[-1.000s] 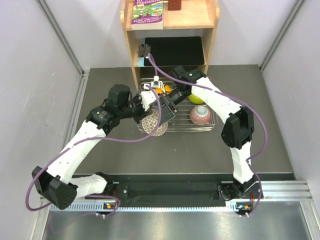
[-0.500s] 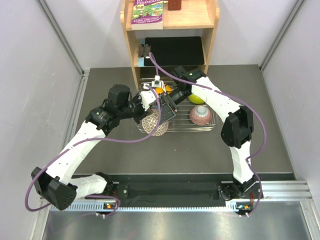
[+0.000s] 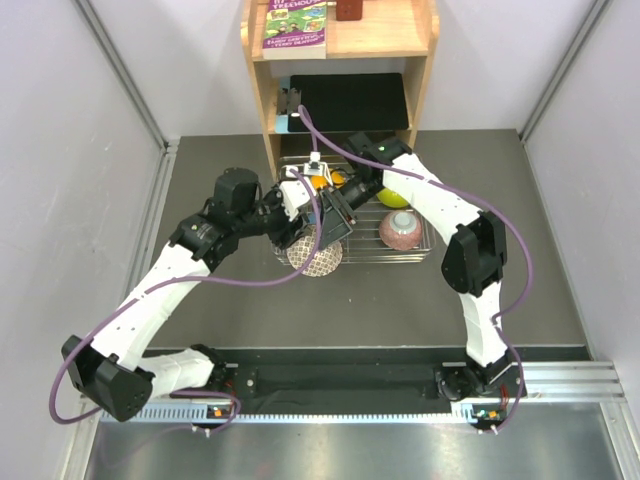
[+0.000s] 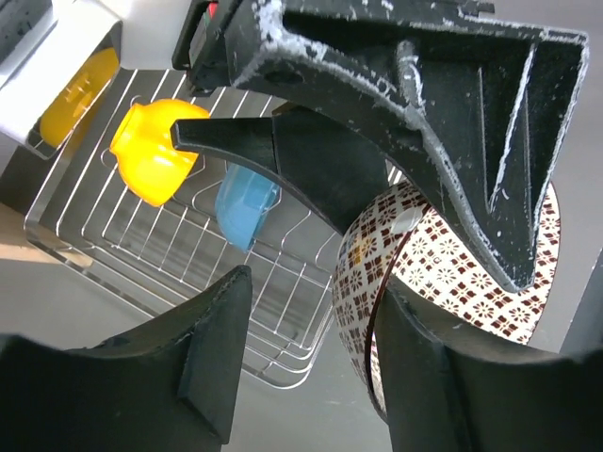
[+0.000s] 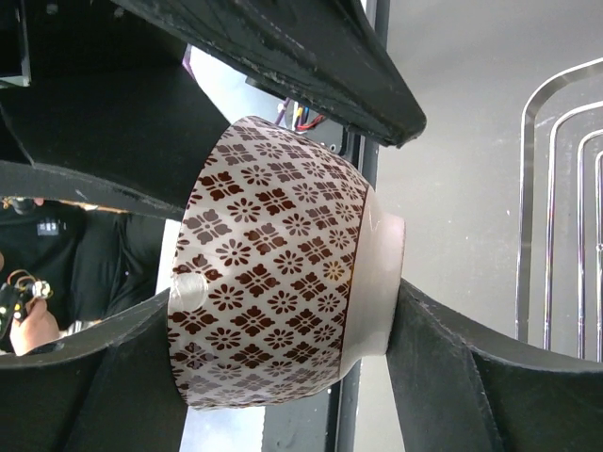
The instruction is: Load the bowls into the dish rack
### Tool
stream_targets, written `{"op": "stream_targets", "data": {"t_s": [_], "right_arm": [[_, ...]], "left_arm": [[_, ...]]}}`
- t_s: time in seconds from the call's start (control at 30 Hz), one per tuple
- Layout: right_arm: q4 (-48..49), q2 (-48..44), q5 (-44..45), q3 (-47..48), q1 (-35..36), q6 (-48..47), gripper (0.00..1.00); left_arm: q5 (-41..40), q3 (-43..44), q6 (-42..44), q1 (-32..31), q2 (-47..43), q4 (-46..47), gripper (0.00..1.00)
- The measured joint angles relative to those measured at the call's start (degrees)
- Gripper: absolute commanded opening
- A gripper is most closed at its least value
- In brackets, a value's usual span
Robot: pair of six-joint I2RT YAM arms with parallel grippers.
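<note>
The white bowl with the dark net pattern [image 3: 316, 256] [image 4: 443, 273] [image 5: 273, 301] hangs on its side over the front left edge of the dish rack [image 3: 420, 246]. My right gripper [image 3: 334, 222] [image 5: 283, 320] is shut on it, one finger on the rim and one on the foot. My left gripper [image 3: 303, 230] [image 4: 311, 311] stands open beside it, its right finger still against the bowl's rim. In the rack sit the orange bowl [image 3: 318, 181] [image 4: 155, 160], the blue bowl [image 4: 247, 202], the lime-green bowl [image 3: 393, 196] and the pinkish bowl [image 3: 399, 229].
A wooden shelf unit [image 3: 265, 110] stands right behind the rack, with a black flat item [image 3: 350, 100] on its lower shelf and a book [image 3: 296, 25] on top. Grey walls close in both sides. The rack's wire tines [image 5: 528, 188] are close to the right of the held bowl.
My left gripper has opened and let go of the patterned bowl. My right gripper has closed onto it. The bowl has shifted slightly to the right and lower.
</note>
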Motion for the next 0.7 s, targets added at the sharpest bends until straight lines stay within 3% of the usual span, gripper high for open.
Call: {"op": "stream_targets", "data": {"t_s": [0.23, 0.4, 0.6, 0.63, 0.67, 0.7], "right_arm": [[0.0, 0.0, 0.3, 0.0, 0.0, -0.1, 0.02], [0.2, 0.0, 1.3, -0.1, 0.0, 0.1, 0.00], [1.2, 0.0, 3.7, -0.9, 0.0, 1.0, 0.00], [1.5, 0.0, 4.1, -1.0, -0.1, 1.2, 0.00], [1.9, 0.0, 4.7, -1.0, -0.3, 1.6, 0.00], [2.3, 0.0, 5.4, -1.0, -0.3, 1.9, 0.00]], "left_arm": [[0.7, 0.0, 0.0, 0.0, -0.2, 0.3, 0.61], [0.9, 0.0, 0.3, 0.0, -0.8, 0.4, 0.67], [2.2, 0.0, 1.2, 0.0, -1.2, 0.0, 0.81], [2.5, 0.0, 1.4, 0.0, -1.3, -0.1, 0.86], [2.6, 0.0, 1.5, 0.0, -1.4, -0.3, 0.99], [2.9, 0.0, 1.6, 0.0, -1.6, -0.5, 0.99]]}}
